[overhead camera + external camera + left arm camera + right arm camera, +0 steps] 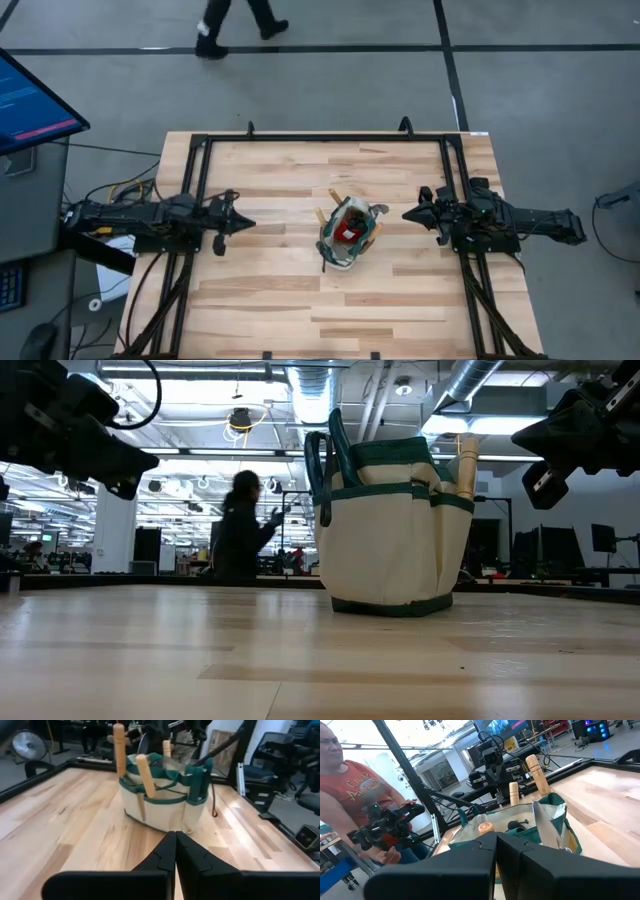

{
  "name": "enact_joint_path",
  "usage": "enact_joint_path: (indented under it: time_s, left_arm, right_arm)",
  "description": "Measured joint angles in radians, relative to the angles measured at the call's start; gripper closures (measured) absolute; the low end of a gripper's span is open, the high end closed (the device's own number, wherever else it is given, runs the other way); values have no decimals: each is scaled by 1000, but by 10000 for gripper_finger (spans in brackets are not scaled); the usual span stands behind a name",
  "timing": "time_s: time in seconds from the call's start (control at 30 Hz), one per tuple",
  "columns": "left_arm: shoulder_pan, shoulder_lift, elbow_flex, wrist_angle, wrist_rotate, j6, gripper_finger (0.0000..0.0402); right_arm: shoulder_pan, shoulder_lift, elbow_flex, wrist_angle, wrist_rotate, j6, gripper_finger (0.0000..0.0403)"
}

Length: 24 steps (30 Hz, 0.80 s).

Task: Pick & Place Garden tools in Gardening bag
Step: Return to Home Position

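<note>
The gardening bag (350, 234) stands upright on its base at the table's middle, cream-sided with green trim in the low view (392, 520). Pale wooden tool handles (145, 774) stick up out of its pockets, and a small red object (347, 232) lies inside. A silver tool blade (543, 824) stands in it in the right wrist view. My left gripper (246, 225) is shut and empty, to the left of the bag. My right gripper (408, 214) is shut and empty, to the right of the bag. The pruning shears do not show clearly.
A black frame (320, 138) runs along the table's far edge and sides. A person (238, 22) walks on the floor beyond the far edge. Another person (350, 795) holding a controller shows in the right wrist view. A monitor (30, 100) stands at the left.
</note>
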Motion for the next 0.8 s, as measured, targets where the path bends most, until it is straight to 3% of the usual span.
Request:
enact_joint_path:
  time_s: [0.8]
  left_arm:
    - [-3, 4, 0, 4, -4, -9, 394]
  right_arm:
    - [0, 1, 0, 0, 0, 0, 403]
